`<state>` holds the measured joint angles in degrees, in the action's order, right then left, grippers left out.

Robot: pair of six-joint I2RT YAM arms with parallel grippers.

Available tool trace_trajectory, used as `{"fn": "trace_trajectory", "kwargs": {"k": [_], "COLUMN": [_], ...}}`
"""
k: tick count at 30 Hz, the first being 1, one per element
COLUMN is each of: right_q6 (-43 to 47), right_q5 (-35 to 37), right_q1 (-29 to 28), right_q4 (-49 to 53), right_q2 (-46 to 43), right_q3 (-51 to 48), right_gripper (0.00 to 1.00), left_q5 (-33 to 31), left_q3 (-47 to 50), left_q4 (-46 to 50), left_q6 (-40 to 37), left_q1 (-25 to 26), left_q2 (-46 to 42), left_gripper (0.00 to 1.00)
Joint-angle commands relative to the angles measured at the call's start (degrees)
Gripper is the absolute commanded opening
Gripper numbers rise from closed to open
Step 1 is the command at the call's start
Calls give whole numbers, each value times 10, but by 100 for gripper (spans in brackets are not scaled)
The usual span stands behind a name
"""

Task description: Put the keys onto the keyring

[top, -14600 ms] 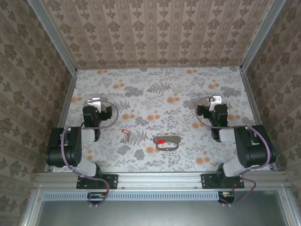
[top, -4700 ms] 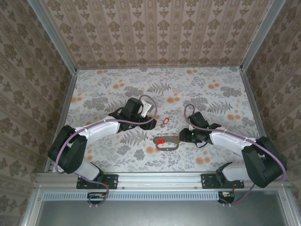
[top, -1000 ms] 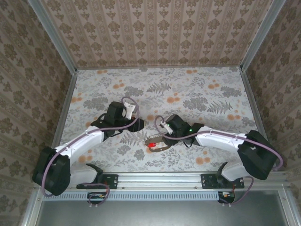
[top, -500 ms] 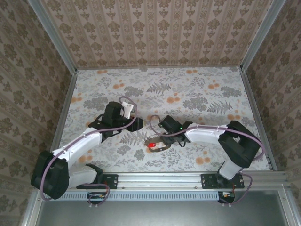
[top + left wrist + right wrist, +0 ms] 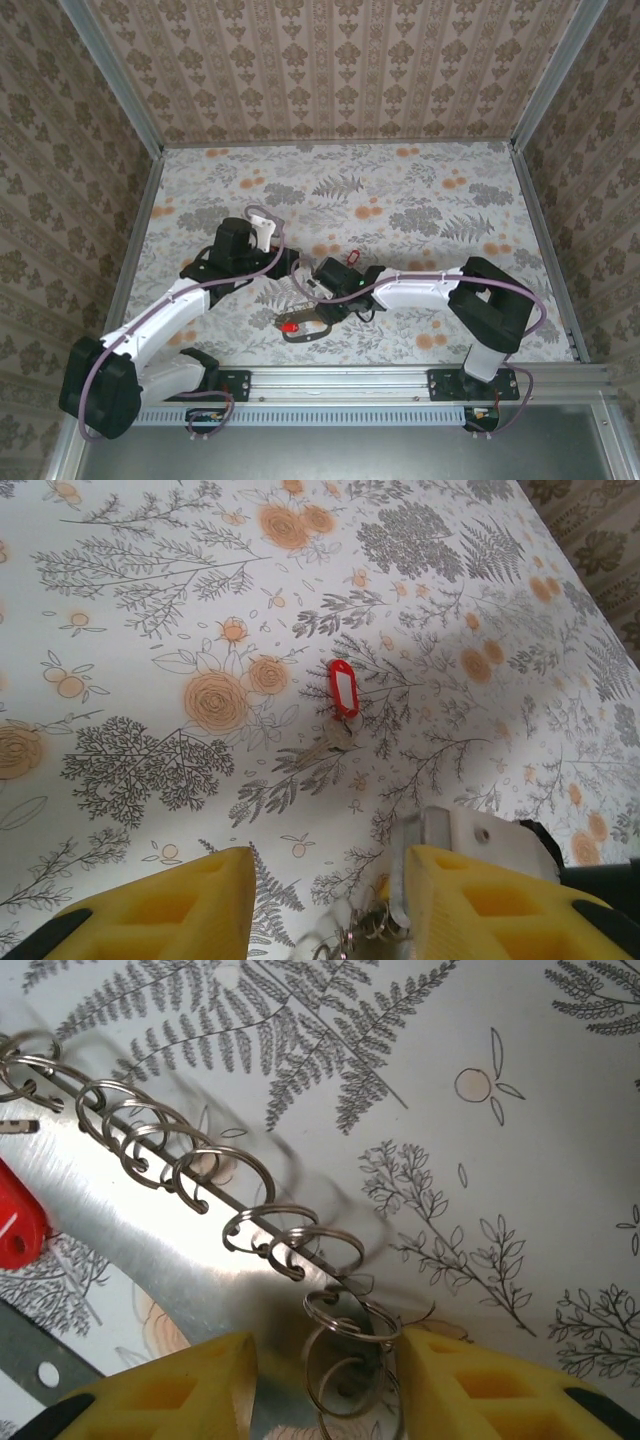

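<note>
Floral surface (image 5: 420, 190); the keyring (image 5: 308, 326) now lies dragged toward its near edge, readier for threading; your right gripper (image 5: 325, 1380) straddles it, clamp unclear; left gripper (image 5: 320, 900) half-open, empty.

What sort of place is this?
Probably a small robot test booth: wallpapered walls in a metal frame close round a floral table, with a left arm and a right arm bolted at its near edge.

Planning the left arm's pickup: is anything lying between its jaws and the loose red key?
Nothing visible does. In the left wrist view, the key lies on bare table ahead of the open left gripper.
</note>
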<state>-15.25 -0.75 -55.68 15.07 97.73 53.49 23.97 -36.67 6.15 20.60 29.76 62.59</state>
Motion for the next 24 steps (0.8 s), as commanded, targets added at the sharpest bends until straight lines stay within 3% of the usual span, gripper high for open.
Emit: {"fn": "trace_trajectory", "kwargs": {"k": [1, 10, 24], "right_q6": [-2, 84, 178], "right_q5": [22, 83, 73], "right_q1": [1, -20, -45], "right_q4": [38, 78, 34], "right_q2": [-55, -79, -38], "right_q3": [-13, -34, -38], "right_gripper": [44, 44, 38], "left_q5": [-11, 1, 11], "left_q3": [12, 17, 19], "left_q4": [12, 0, -4], "left_q6": [8, 18, 25], "left_q1": [-6, -14, -20], "left_q2": [-10, -5, -2], "left_gripper": [44, 44, 44]}}
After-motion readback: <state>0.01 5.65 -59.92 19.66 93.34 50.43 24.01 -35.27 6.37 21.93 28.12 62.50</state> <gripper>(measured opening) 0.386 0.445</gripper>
